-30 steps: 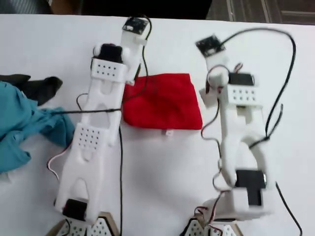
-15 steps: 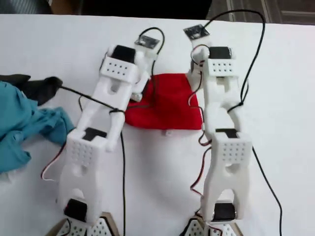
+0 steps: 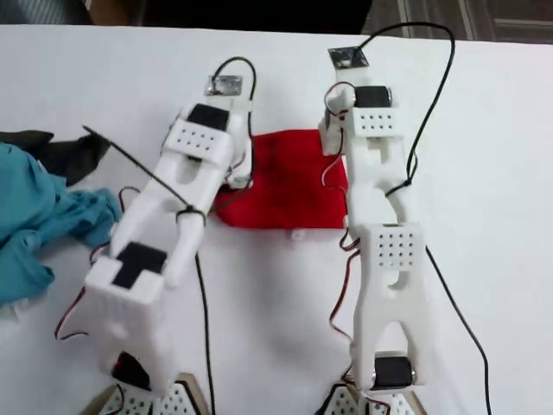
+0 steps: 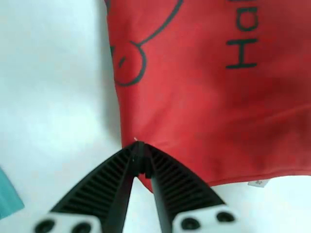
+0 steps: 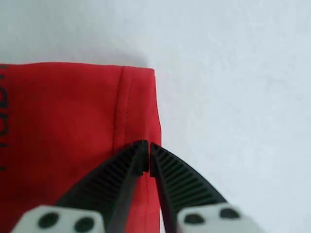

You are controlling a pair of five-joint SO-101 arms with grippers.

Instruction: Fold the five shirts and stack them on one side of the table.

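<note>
Both clenched: left gripper point(image 4: 139, 159), right gripper point(image 5: 147, 156) at one red shirt point(image 3: 289, 177); teal shirt point(image 3: 34, 216) apart.

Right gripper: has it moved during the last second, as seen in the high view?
Yes. In the high view the right gripper moved left, from beside the red shirt onto its right edge.

A white table point(image 3: 492, 173) is seen from above, its surface plain and smooth (faint shadows are cast on it here and there). Beyond its far edge a dark band point(image 3: 259, 13) is shown. At the far left corner a grey striped surface point(image 3: 34, 10) is glimpsed, with a brown patch point(image 3: 112, 10) beside it. At the far right a grey floor point(image 3: 492, 17), marked with paler lines, is made out.
</note>
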